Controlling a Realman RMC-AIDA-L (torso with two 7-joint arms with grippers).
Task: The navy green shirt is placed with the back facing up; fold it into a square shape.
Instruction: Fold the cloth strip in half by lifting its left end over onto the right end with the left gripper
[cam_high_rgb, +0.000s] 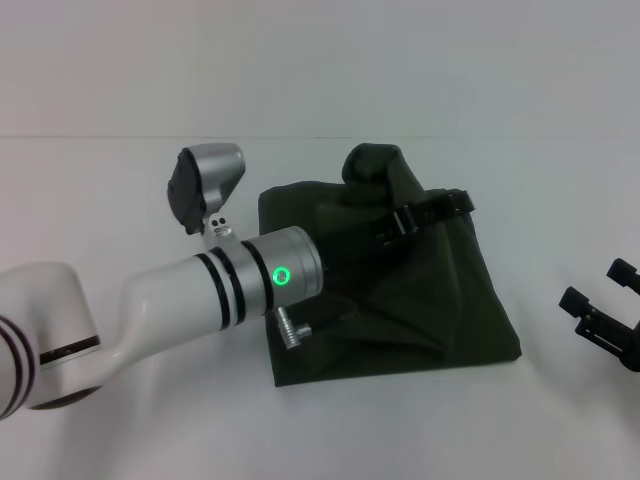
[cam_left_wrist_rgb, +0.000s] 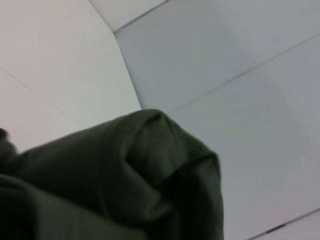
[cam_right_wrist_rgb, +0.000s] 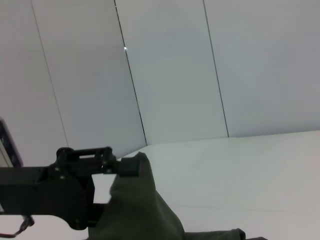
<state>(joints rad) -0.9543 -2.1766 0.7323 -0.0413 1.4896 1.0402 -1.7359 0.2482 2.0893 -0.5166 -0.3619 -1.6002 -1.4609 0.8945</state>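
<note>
On the table: the navy green shirt sits mid-table on the white table, already down to a rough square, with one bunch of cloth pulled up at its far edge.
Left gripper: reaches right across the shirt from your left and is letting go of that raised bunch; the fingers are opening on the fabric, and the right wrist view shows cloth hanging from it.
Right gripper: parked off the shirt's right side, well apart, fingers spread, holding nothing.
Key relation: the lifted cloth hangs under the left gripper over the far edge, with the flat part lying toward you.
My guess: you'd release that flap and let it fall.
Nearer arm: left, easily.
</note>
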